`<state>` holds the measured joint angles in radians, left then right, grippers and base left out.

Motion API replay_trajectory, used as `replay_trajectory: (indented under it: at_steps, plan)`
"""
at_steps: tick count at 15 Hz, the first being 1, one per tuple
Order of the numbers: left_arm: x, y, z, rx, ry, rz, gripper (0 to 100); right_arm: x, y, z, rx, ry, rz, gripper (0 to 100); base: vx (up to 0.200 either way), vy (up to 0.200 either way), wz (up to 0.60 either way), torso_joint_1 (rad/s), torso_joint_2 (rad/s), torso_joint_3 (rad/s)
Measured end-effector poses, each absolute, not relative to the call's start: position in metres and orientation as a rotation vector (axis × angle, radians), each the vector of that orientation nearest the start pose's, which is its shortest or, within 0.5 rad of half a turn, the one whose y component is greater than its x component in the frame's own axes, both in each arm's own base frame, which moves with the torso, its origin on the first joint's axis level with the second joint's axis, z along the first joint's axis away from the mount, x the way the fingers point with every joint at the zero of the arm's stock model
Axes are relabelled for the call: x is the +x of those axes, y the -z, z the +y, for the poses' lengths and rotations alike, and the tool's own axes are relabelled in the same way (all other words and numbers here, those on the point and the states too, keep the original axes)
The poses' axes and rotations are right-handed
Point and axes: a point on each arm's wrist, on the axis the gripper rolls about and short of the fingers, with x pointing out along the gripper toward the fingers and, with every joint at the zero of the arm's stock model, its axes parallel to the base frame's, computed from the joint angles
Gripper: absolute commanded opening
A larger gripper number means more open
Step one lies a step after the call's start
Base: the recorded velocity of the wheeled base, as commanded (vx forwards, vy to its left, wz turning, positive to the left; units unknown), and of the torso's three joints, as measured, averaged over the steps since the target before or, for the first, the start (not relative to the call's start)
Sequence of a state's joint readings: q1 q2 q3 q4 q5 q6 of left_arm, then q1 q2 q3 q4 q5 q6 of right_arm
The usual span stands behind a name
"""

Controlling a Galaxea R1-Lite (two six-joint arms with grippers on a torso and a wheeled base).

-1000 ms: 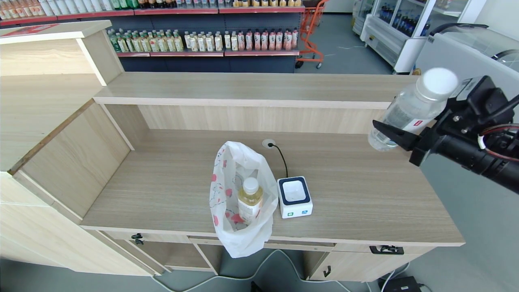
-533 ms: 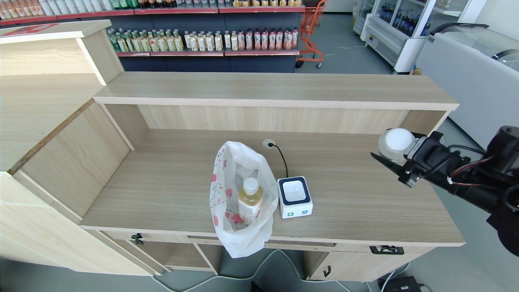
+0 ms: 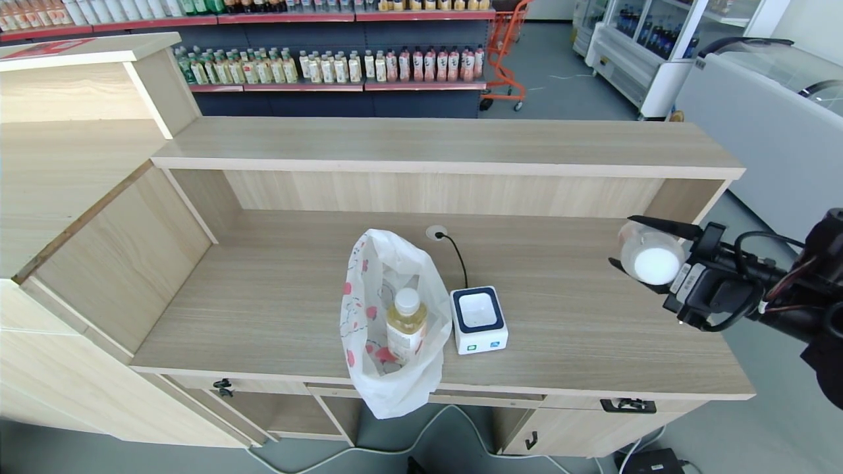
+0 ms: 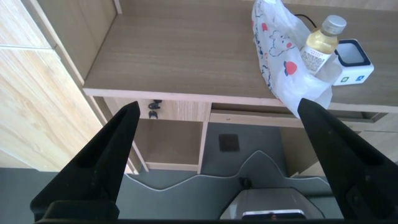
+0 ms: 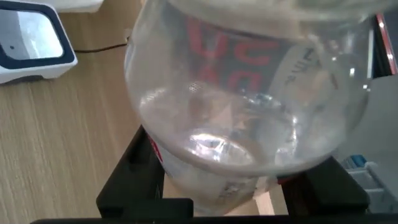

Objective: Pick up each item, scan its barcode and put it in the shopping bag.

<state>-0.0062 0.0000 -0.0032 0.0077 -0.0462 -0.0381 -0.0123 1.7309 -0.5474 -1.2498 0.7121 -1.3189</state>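
Hangs above worktop (image 3: 579, 329)'s right end, right jaws clamped on bottle (image 3: 649, 262), cap toward head camera, body mostly hidden. Off worktop's front near bag (image 4: 280, 56), left jaws spread wide.

bright even shop light, soft shadows, blurred close-up water bottle (image 5: 249, 93)

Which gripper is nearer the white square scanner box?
Right. The right gripper, holding a clear plastic bottle, is over the wooden counter right of the scanner; the left gripper is off its front.
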Motion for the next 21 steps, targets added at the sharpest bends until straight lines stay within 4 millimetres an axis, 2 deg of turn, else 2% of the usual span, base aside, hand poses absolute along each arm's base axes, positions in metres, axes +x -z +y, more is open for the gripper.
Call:
replay_trajectory:
  at_steps: [2,4,11,16,21]
  plan:
    - [-0.023,-0.076,-0.001,-0.038,0.053,0.005,100,0.284,-0.168,0.008,-1.340,-0.564,-0.554,0,0.000,0.000,0.60,-0.002,0.00,0.002]
    - [-0.023,-0.076,-0.001,-0.038,0.052,0.006,100,0.289,-0.161,0.012,-1.337,-0.601,-0.564,0,0.000,0.000,0.00,0.000,0.00,0.000]
    - [-0.023,-0.076,-0.001,-0.038,0.052,0.005,100,0.312,-0.114,0.019,-1.336,-0.841,-0.658,0,0.000,0.000,0.00,0.000,0.00,0.000]
    - [-0.023,-0.076,-0.001,-0.038,0.052,0.005,100,0.326,-0.087,0.022,-1.316,-0.923,-0.673,0,0.000,0.000,0.00,0.000,0.00,0.000]
    - [-0.023,-0.076,-0.001,-0.038,0.052,0.005,100,0.333,-0.070,0.023,-1.320,-0.953,-0.667,0,0.000,0.000,0.00,0.000,0.00,0.000]
